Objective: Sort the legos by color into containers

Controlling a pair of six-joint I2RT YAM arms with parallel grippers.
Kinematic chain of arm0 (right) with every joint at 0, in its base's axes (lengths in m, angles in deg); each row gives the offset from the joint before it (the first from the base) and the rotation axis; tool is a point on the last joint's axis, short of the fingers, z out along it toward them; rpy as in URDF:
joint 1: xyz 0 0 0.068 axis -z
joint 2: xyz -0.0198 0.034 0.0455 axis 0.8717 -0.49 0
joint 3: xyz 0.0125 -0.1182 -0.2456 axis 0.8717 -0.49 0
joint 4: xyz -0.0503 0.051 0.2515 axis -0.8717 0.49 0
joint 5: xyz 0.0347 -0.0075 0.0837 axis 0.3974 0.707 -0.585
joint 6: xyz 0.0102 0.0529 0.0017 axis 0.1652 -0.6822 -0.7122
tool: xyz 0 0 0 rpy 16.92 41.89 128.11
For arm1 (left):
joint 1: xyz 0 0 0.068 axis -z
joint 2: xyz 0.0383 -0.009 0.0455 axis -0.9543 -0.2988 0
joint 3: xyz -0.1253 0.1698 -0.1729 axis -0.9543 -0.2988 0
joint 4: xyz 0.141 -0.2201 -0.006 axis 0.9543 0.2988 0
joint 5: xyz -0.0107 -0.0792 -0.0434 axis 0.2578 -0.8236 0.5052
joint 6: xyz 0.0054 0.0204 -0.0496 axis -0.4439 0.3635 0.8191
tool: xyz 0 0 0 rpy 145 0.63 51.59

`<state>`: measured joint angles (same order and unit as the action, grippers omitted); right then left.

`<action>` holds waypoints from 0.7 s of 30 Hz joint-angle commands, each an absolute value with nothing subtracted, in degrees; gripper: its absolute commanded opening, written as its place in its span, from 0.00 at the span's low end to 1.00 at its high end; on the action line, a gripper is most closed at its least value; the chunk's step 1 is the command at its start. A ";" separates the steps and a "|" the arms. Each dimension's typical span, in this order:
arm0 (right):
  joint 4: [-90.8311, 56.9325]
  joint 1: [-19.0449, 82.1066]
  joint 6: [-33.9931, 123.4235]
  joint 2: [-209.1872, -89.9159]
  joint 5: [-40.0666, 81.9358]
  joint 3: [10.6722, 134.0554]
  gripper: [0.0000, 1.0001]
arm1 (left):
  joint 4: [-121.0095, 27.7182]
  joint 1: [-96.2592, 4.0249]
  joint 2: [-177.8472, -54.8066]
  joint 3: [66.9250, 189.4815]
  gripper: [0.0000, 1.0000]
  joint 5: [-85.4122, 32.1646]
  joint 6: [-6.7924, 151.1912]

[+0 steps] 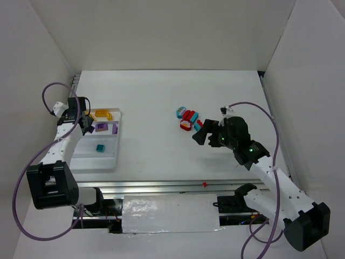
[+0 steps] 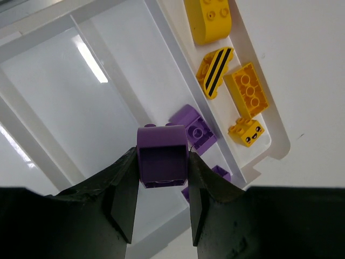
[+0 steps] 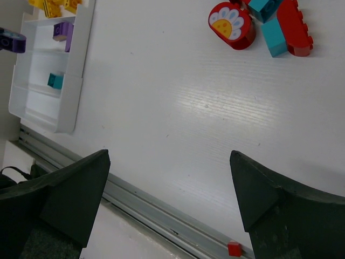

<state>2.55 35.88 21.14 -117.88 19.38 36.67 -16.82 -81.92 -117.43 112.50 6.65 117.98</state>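
Left wrist view: the left hand (image 2: 162, 168) clamps a purple brick (image 2: 161, 144) by 2 flat sides, apt for seemingly light, stiff, slick plastic; the right hand (image 3: 170, 189) gapes empty.

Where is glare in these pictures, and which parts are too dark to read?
Left wrist view: a bright glare streak on the tray floor; the left fingers nearly black, the purple brick sharp. Right wrist view: pale sheen on the table, right fingers equally dark. Top external view: even light.
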 commanded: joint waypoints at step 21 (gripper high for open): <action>11.97 21.24 17.63 -119.54 29.43 39.44 0.98 | -25.66 -80.54 -115.82 114.04 0.99 5.01 116.61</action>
<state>5.96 29.48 20.48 -119.65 22.01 36.91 -23.83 -83.73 -121.39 112.50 5.25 119.40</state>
